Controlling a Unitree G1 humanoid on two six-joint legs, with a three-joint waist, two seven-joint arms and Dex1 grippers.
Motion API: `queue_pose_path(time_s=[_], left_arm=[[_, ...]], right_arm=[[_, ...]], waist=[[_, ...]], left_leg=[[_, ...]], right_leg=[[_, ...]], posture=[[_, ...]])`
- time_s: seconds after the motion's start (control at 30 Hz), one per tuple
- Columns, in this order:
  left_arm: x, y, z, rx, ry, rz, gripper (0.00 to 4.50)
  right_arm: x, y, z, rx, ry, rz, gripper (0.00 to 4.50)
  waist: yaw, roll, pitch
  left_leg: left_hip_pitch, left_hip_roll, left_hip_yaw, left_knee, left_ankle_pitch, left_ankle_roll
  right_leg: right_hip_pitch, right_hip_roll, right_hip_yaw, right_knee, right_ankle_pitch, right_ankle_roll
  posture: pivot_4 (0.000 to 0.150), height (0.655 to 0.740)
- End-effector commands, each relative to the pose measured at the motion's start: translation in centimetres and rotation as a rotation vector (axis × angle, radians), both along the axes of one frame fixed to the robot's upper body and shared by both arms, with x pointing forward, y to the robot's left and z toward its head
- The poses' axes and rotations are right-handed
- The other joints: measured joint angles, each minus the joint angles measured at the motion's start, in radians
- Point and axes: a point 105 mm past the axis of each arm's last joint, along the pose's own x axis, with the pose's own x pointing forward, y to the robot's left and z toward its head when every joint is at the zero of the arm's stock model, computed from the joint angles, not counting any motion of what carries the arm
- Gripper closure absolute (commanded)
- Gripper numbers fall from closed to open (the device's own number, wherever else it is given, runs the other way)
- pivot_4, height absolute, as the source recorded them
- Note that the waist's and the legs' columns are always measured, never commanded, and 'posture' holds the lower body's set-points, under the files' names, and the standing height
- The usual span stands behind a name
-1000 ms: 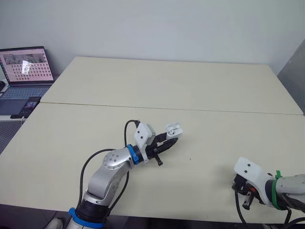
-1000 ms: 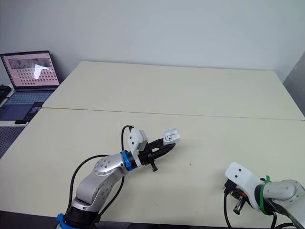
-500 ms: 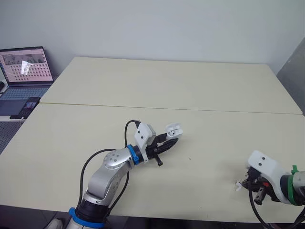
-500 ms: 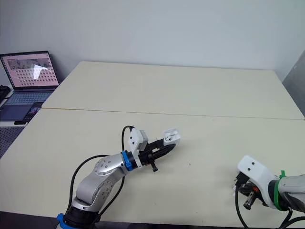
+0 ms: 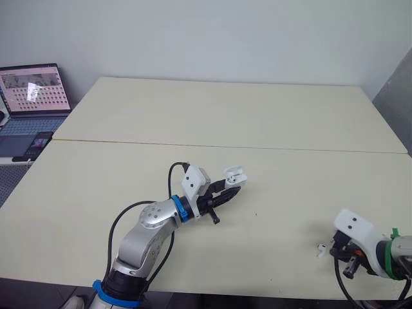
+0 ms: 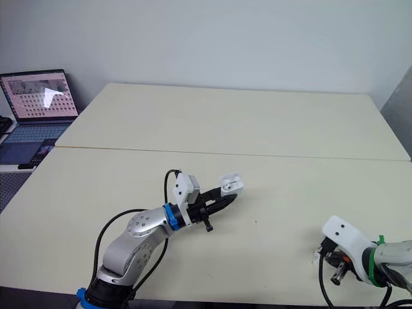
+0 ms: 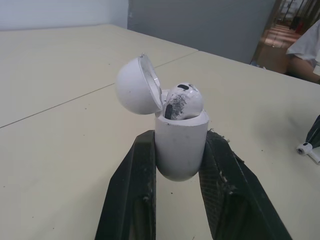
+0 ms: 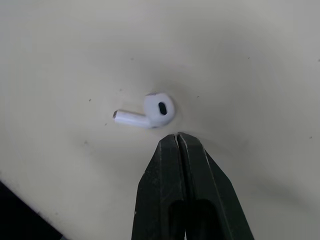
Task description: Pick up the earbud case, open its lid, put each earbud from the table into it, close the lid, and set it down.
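On a pale cream table (image 5: 257, 116), the left gripper (image 5: 230, 188) was clamped on a white earbud case (image 7: 180, 147), one black finger pressed to each side of its body. The case was held just above the tabletop, near the middle of the near half.

The head cameras showed the case as a small white shape. The left wrist view showed more: the case stood upright, its rounded lid (image 7: 136, 85) was swung back on the hinge, and one earbud (image 7: 184, 100) sat in the opening, its surface smudged with grey marks. That view also caught part of a person's white sleeve (image 7: 306, 47) beyond the table.

The second earbud (image 8: 150, 113) lay on the table near the front edge, well apart from the case, on the robot's right. In the right wrist view the right gripper (image 8: 178, 142) had its two black fingers pressed together with nothing between them, the tips just beside the earbud's rounded head but apart from it.

At the far left, off the table, an open laptop (image 5: 32, 90) showed a grid of small tiles, too small to read, with a dark phone (image 5: 35, 145) lying in front of it.
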Motion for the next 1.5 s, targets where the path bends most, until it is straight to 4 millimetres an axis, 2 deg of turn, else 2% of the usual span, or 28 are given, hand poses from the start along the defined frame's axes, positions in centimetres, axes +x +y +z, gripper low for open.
queue_pose_path(time_s=[0.03,0.53,1.1,1.3,1.5], left_arm=[[-0.4,-0.3,1.6,-0.016,-0.067,-0.017,3.7],[-0.5,0.1,1.1,-0.012,-0.061,-0.009,3.7],[-0.4,0.1,0.9,-0.007,-0.06,-0.011,3.7],[-0.4,0.2,0.7,-0.007,-0.06,-0.014,3.7],[-0.4,0.0,0.9,-0.01,-0.063,-0.017,3.7]], right_arm=[[0.5,0.3,0.2,0.001,-0.029,0.016,4.47],[0.8,2.4,0.5,0.07,-0.034,0.062,4.47],[-0.3,4.1,0.3,0.116,0.007,0.107,4.47],[0.7,4.2,1.4,0.119,-0.056,0.114,4.47],[0.6,4.0,2.6,0.134,-0.07,0.109,4.47]], waist=[[0.0,0.0,0.0],[-0.001,0.0,0.0],[-0.001,0.0,0.0],[-0.001,0.0,0.0],[0.0,0.0,0.0]], left_leg=[[0.0,0.0,0.0,0.0,0.0,0.0],[0.0,0.0,0.0,0.0,0.0,0.0],[0.0,0.0,0.0,0.0,0.0,0.0],[0.0,0.0,0.0,0.0,0.0,0.0],[0.0,0.0,0.0,0.0,0.0,0.0]], right_leg=[[0.0,0.0,0.0,0.0,0.0,0.0],[0.0,0.0,0.0,0.0,0.0,0.0],[0.0,0.0,0.0,0.0,0.0,0.0],[0.0,0.0,0.0,0.0,0.0,0.0],[0.0,0.0,0.0,0.0,0.0,0.0]], posture=[[0.15,0.74],[0.15,0.74],[0.15,0.74],[0.15,0.74],[0.15,0.74]])
